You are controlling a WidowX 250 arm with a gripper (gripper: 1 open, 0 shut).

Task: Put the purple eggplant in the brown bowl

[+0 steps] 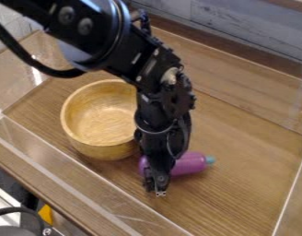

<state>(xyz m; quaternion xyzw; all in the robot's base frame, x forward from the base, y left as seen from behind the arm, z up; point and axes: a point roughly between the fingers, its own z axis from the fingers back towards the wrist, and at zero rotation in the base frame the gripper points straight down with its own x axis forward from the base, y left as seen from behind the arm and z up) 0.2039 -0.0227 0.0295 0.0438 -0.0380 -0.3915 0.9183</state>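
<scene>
The black robot arm (pixel 117 46) reaches down from the upper left over a wooden tabletop (pixel 239 101) and points its gripper (pixel 157 184) straight at the surface. The purple eggplant (pixel 187 165) lies on its side on the table, near the front and just right of the brown bowl (pixel 102 118), with its small teal stem tip pointing right. The gripper comes down over the eggplant's left end, hiding most of that part of it (only the right half, the stem and a bit of the left tip show). Its fingers (pixel 155 181) reach the tabletop at the eggplant's near side, but whether they are pressed onto the eggplant or merely standing apart around it I cannot tell. The bowl sits upright to the left, close beside the arm.
</scene>
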